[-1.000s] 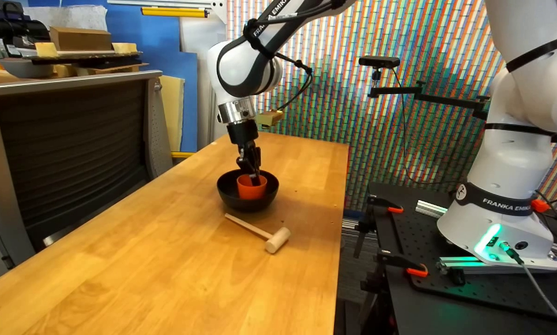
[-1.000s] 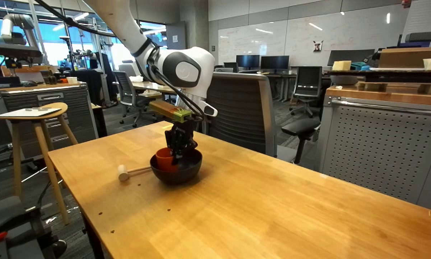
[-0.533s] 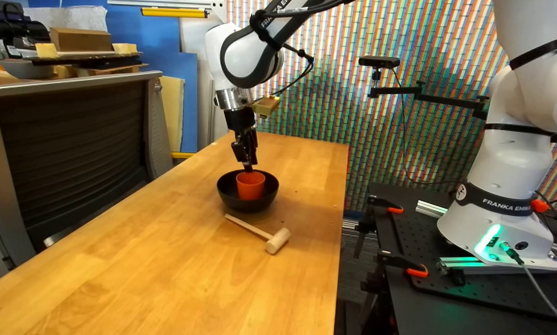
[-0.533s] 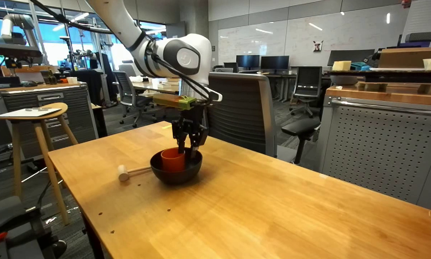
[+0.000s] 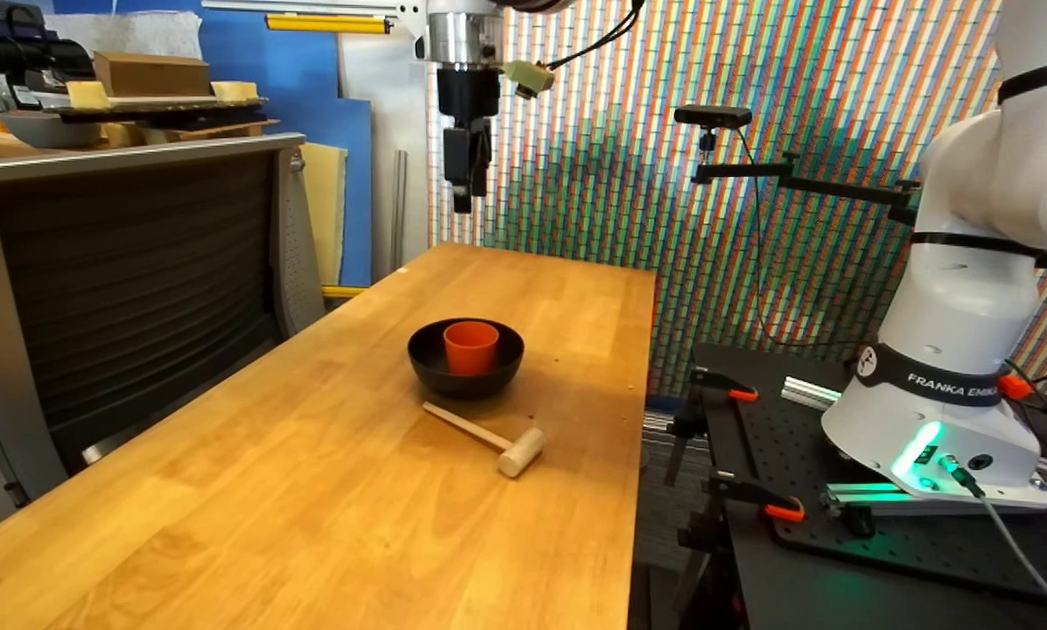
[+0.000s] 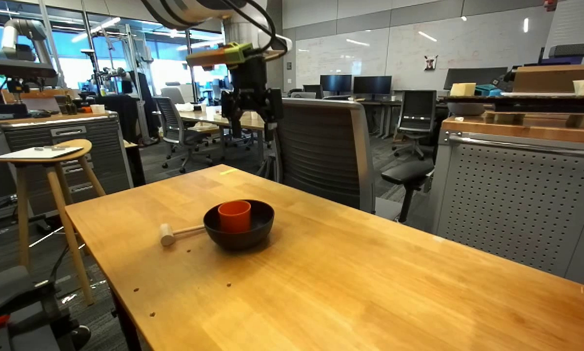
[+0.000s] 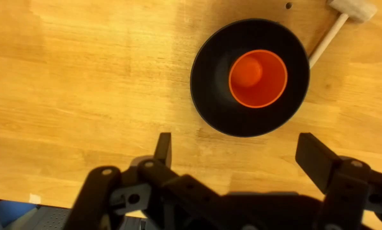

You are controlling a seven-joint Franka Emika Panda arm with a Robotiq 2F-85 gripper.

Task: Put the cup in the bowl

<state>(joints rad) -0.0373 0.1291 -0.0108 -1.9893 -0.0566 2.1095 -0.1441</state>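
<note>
Hanging nearest the lens in the wrist view, the hand (image 7: 235, 140) spans the bottom of the frame, its two fingers spread wide apart and holding nothing. Beyond them, right of centre in the upper half, the orange-red cup (image 7: 258, 80) sits mouth up inside the black bowl (image 7: 222, 113), which rests on the wooden desk (image 7: 98, 80). In the upper right corner lies a pale mallet (image 7: 352, 9), its handle reaching toward the bowl's rim. In both exterior views the cup and bowl appear near the middle of the frame, while the hand hangs in the upper half, well apart from both. Far off in an exterior view, two dark monitors (image 6: 335, 84) stand in the upper middle, and behind them a whiteboard (image 6: 433, 44) covers much of the wall toward the upper right.
</note>
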